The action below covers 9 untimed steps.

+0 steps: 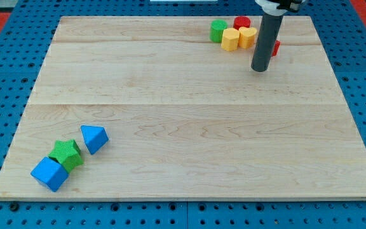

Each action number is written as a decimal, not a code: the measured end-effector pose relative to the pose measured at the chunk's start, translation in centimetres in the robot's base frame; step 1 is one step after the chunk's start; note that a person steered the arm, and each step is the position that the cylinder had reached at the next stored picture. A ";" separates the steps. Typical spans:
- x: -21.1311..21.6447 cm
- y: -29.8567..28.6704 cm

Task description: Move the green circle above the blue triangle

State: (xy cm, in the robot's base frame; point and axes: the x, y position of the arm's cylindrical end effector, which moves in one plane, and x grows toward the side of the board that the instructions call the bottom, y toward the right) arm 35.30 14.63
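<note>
Green circle [218, 30] sits toward the view's left of my tip [260, 69] (a bare rod, no gripper), blue triangle [94, 138] far lower-left.

My tip [260, 69] rests just right of the green circle [218, 30] and its yellow and red neighbours, well apart from the blue triangle [94, 138] at lower left.

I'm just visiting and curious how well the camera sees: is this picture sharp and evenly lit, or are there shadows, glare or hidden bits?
Camera view: evenly lit and sharp, no strong glare on the wooden board; shadows are soft, just under the blue triangle and my tip; the rod partly hides a red block; the green circle is clear; the view's top crops the arm.
</note>
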 end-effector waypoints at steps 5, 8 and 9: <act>-14.3 7.5; -16.2 2.0; -16.1 1.9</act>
State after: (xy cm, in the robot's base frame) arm 19.16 16.50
